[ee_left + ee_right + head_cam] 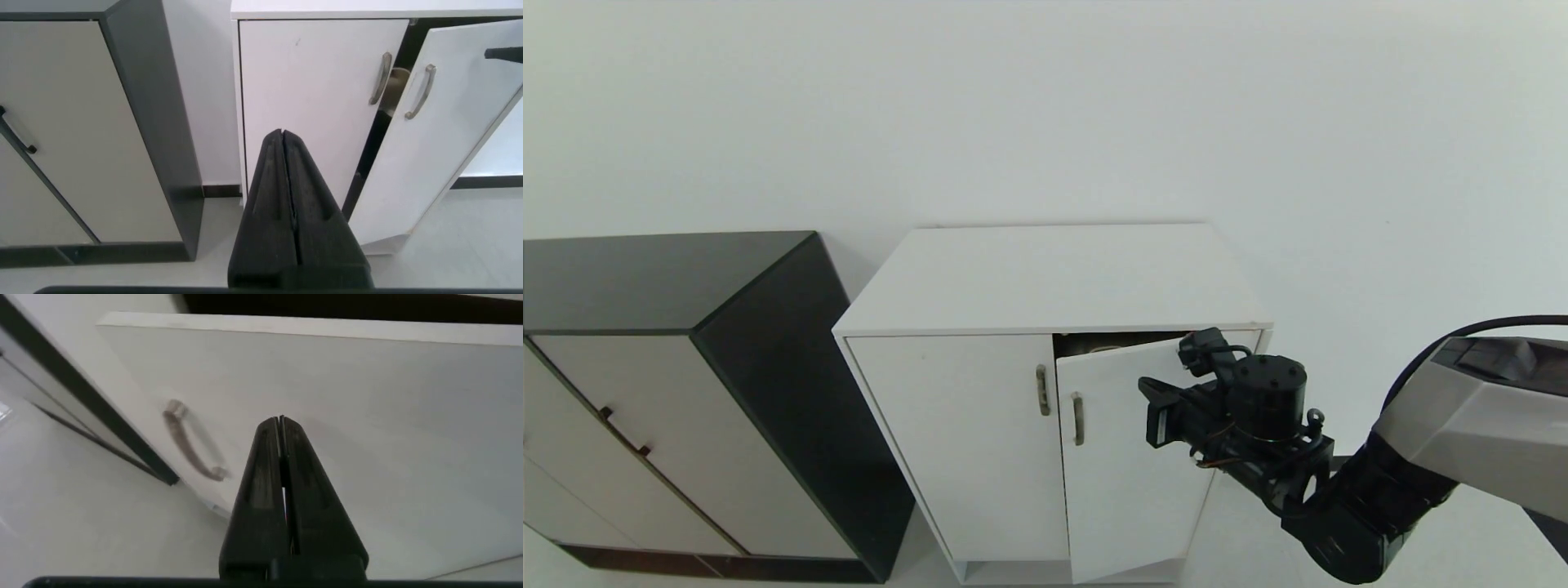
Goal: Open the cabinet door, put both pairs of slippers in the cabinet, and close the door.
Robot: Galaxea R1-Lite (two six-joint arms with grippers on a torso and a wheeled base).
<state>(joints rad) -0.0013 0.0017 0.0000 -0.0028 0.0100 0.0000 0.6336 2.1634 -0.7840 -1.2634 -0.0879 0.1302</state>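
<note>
Head view: the right end effector [1153, 415], fingers closed on nothing, sits just in front of the ajar right door [1119, 490] of the white two-door cabinet [1045, 278], beside the door's curved metal handle [1078, 418]. This is probably the door step. The next move calls for a square push on the panel, or hooking its edge.

White cabinet [1045, 278], right door [1127, 457] slightly ajar, left shut.

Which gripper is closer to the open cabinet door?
Right. The right gripper is close in front of the ajar door; the left gripper sits farther back, facing the cabinet.
</note>
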